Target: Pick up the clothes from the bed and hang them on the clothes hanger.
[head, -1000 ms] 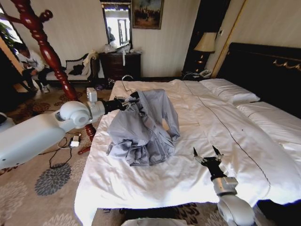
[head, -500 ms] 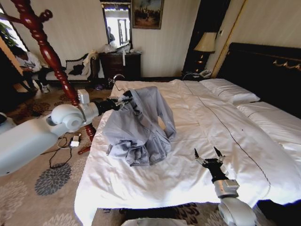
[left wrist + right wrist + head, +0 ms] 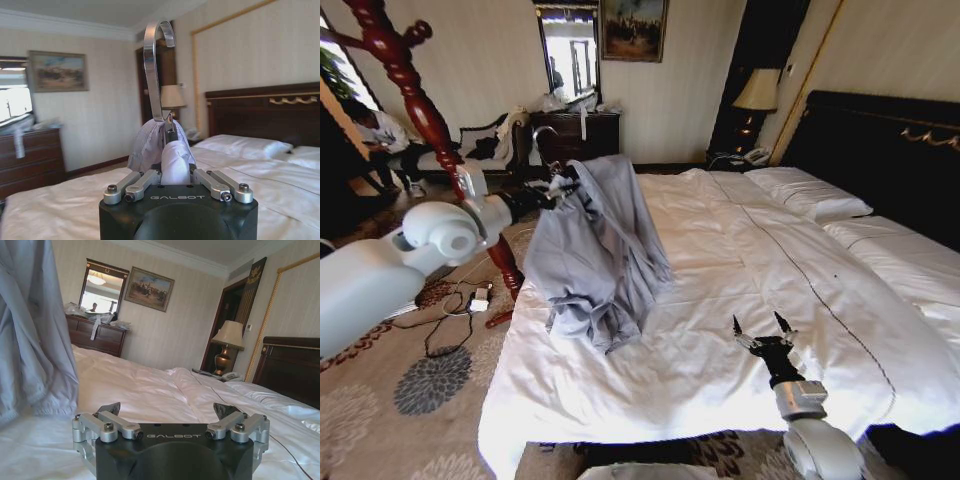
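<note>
The clothes [image 3: 595, 250], a light grey-blue jacket, hang from my left gripper [image 3: 560, 188] over the left side of the bed [image 3: 770, 260]. The jacket's lower folds still rest on the white sheet. In the left wrist view my left gripper [image 3: 172, 162] is shut on the jacket's collar [image 3: 165, 145], wrapped around the neck of the clothes hanger. The hanger's silver hook [image 3: 152, 65] rises from that collar, and its black body is hidden in the cloth. My right gripper [image 3: 763, 328] stands open low over the bed's near edge, well to the right of the jacket [image 3: 30, 330].
The reddish-brown coat stand [image 3: 420, 110] rises just left of the bed, behind my left arm. Cables and a charger [image 3: 470, 300] lie on the carpet at its foot. A dark dresser [image 3: 575, 135] stands at the far wall, a lamp [image 3: 757, 90] beside the black headboard [image 3: 880, 150].
My left arm has raised the jacket and carried it left and away, towards the coat stand; more of the cloth now hangs free. The right gripper has stayed put.
</note>
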Robot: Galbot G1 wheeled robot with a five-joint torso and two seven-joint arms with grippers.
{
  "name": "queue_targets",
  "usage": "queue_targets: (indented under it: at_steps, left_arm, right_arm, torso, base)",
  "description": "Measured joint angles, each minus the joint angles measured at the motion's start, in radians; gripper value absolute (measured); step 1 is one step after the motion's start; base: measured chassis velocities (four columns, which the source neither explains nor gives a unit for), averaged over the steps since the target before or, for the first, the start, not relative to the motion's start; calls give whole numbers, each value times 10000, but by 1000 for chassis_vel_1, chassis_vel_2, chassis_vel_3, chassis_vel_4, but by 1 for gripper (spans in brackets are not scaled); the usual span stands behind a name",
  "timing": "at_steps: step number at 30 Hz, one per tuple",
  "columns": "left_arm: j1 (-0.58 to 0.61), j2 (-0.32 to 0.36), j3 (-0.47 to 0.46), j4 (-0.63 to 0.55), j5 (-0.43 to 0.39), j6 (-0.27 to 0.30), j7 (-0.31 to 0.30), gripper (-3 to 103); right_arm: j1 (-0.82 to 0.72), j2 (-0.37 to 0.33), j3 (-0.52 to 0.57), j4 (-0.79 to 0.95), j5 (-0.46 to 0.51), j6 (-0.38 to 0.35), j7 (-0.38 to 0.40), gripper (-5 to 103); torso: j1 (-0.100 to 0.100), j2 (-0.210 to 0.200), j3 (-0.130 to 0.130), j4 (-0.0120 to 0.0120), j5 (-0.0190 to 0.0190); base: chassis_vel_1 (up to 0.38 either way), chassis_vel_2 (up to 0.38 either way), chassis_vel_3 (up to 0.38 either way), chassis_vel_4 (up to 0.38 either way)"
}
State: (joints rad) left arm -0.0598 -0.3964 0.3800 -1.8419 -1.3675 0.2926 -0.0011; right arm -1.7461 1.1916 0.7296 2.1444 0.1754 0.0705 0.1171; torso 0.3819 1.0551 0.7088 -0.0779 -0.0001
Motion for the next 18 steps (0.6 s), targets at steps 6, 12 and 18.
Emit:
queue_targets:
  at_steps: [6, 12, 18]
  left_arm:
    - [-442, -506, -345, 627, -324, 840, -812, 15]
    - [-792, -971, -528, 1145, -501, 1765, -1607, 15]
    - [-1321, -1678, -639, 2210, -680, 2488, -2175, 15]
  right_arm:
    - [4, -4, -5, -3, 6, -5, 2, 100]
    - [6, -6, -9, -4, 8, -9, 5, 100]
    - [9, -7, -11, -4, 8, -10, 9, 100]
  torso:
    - [0, 0, 1, -1, 1]
    - [0, 0, 0, 0, 2]
    - [0, 0, 1, 0, 0]
  base:
    - [0, 0, 0, 0]
    - [0, 0, 0, 0]
    - [0, 0, 0, 0]
